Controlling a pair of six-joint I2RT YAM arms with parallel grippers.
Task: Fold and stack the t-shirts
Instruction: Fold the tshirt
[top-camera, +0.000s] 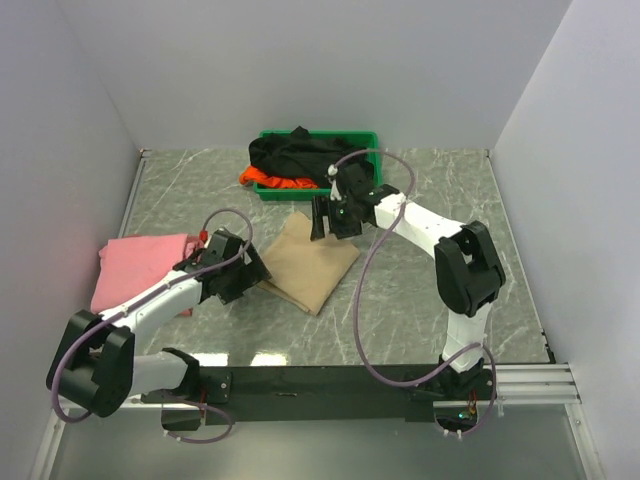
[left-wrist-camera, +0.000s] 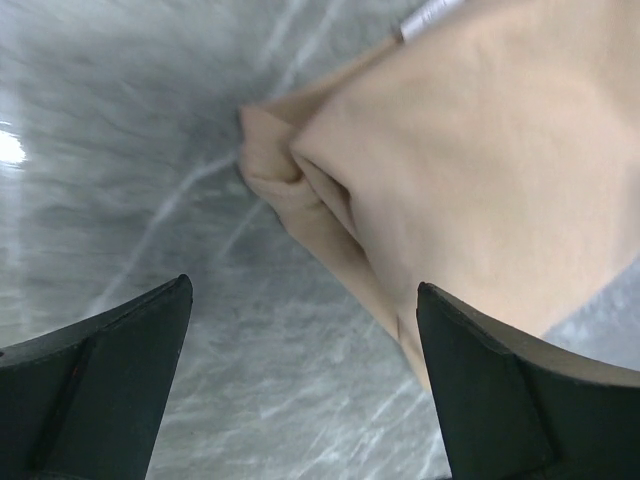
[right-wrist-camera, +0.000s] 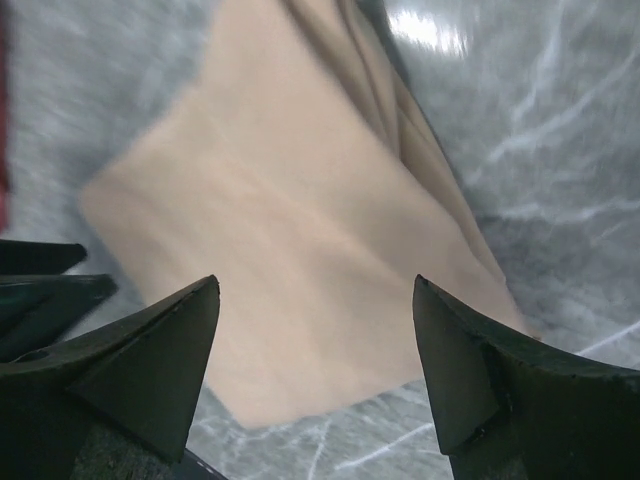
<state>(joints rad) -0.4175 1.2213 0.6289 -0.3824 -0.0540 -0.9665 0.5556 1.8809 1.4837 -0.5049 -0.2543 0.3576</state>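
While the folded beige t-shirt (top-camera: 312, 268) lies on the tabletop (top-camera: 450, 200), we see the left claw (left-wrist-camera: 302, 295) released at its left corner, the right claw (right-wrist-camera: 315, 285) released above its far edge. The pink t-shirt (top-camera: 140, 265) lies further left.

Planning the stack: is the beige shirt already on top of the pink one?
No: the beige shirt lies folded on the table, well apart from the pink shirt.
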